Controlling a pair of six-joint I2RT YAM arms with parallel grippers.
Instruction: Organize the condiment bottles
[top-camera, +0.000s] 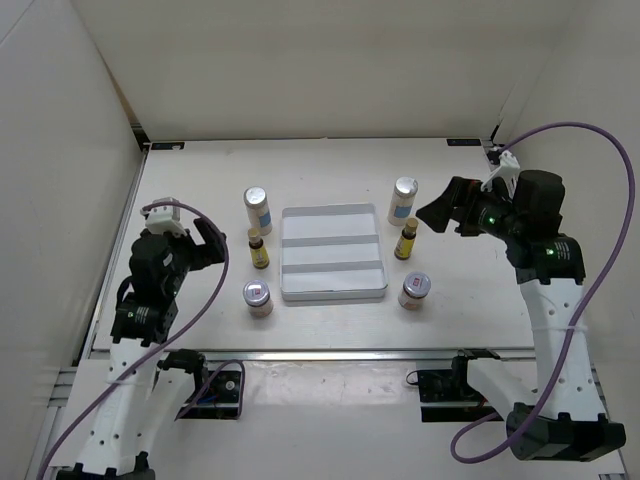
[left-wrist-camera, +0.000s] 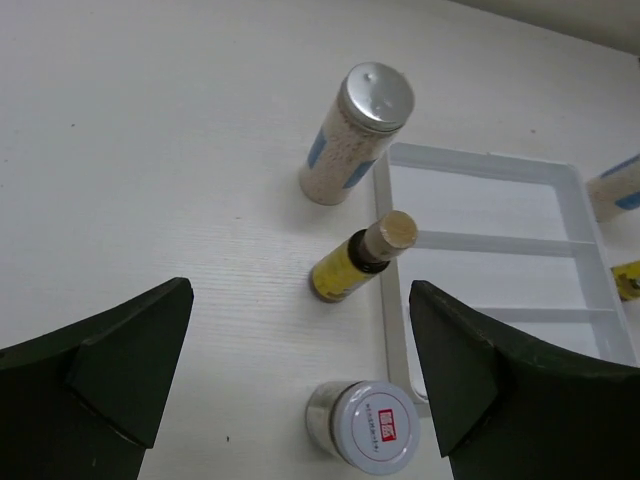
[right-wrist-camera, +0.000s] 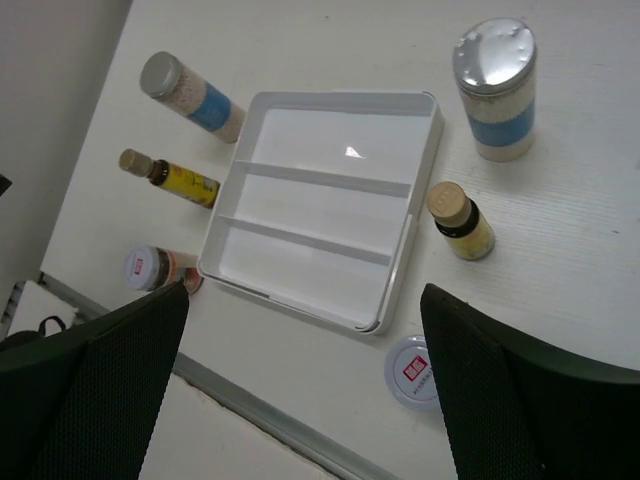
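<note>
Six condiment bottles stand upright on the table beside a white three-slot tray (top-camera: 330, 228). To its left are a tall white silver-capped bottle (top-camera: 258, 208), a slim amber bottle (top-camera: 259, 249) and a squat jar (top-camera: 258, 297). To its right are another tall white bottle (top-camera: 403, 200), an amber bottle (top-camera: 405, 240) and a squat jar (top-camera: 414, 291). My left gripper (top-camera: 203, 246) hovers open, left of the left row, with nothing between its fingers. The left squat jar (left-wrist-camera: 372, 425) lies below its jaws. My right gripper (top-camera: 442, 210) is open above the table, right of the right row, holding nothing.
The tray (right-wrist-camera: 330, 140) has no bottles in its slots. White walls enclose the table on the left, back and right. A metal rail (top-camera: 330, 353) runs along the near edge. Purple cables loop off both arms.
</note>
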